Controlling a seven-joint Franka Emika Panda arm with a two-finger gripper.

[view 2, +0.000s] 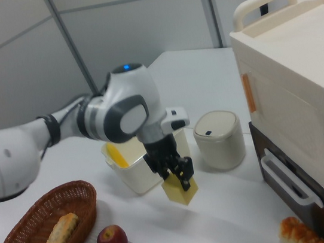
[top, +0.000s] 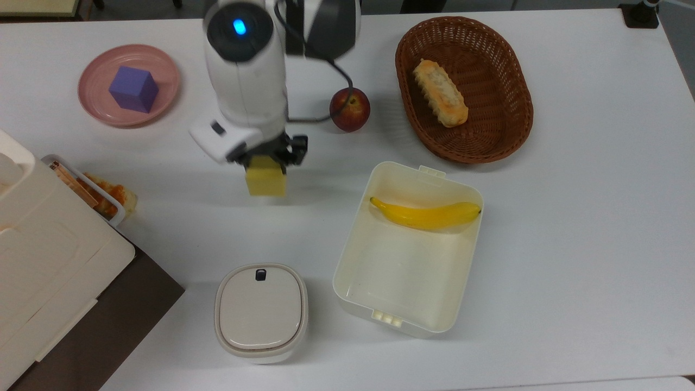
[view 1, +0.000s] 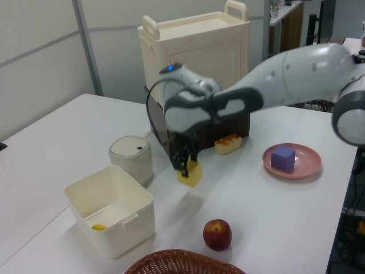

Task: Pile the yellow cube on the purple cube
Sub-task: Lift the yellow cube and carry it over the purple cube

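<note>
Gripping the yellow cube (top: 265, 182) by its upper part, the gripper (top: 269, 158) holds it clear of the white table (top: 570, 217), its fingers clamped on opposite faces. In the top view the arm's white wrist covers most of the gripper, and only the cube's lower part shows beneath it. The left view shows the gap and the cube's shadow on the table below (view 1: 190, 173); the right view shows the cube (view 2: 182, 190) hanging tilted under the black fingers (view 2: 170, 170).

The purple cube (top: 133, 89) sits on a pink plate (top: 92, 106), well apart from the gripper toward the top view's upper left. A red apple (top: 349, 109) lies near the gripper on the top view's right. Beyond it a brown wicker basket (top: 516, 127) holds a bread roll (top: 440, 100). An open cream box (top: 353, 260) below and to the right contains a banana (top: 426, 215); in the left view just a sliver of that banana (view 1: 99, 227) is visible. A lidded white container (top: 260, 311) stands toward the top view's bottom edge. A cream cabinet (view 2: 305, 107) is cut off at the top view's left edge, with an orange-topped pastry (top: 111, 194) half hidden beside it.
</note>
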